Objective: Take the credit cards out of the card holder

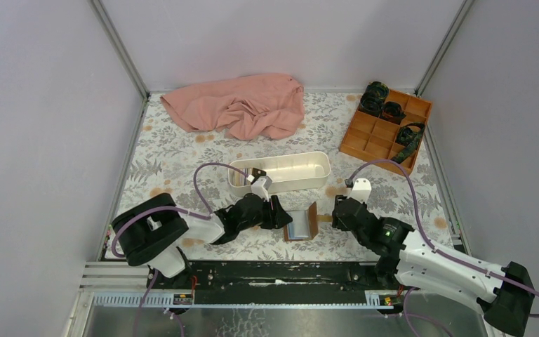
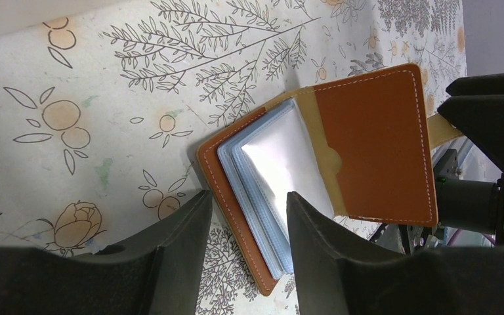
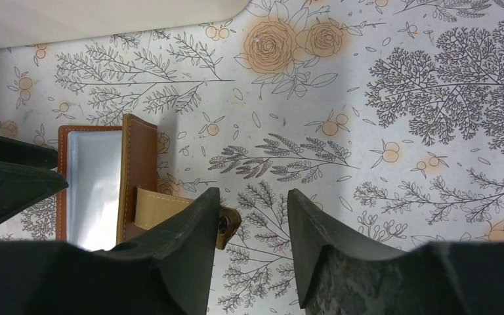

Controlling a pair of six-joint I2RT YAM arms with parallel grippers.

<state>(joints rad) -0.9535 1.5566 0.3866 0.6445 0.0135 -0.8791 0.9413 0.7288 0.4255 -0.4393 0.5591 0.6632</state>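
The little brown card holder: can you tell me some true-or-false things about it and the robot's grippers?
1. The card holder lies open on the table. True.
2. The card holder sits inside the white tray. False: it lies on the table, nearer the arms than the tray.
3. The right gripper is pinching the snap tab. False: its jaws stand apart with the tab's snap end showing between them, past one finger.
4. The left gripper has its jaws either side of the card holder's brown edge. True.
5. The pink cloth lies at the far end of the table. True.
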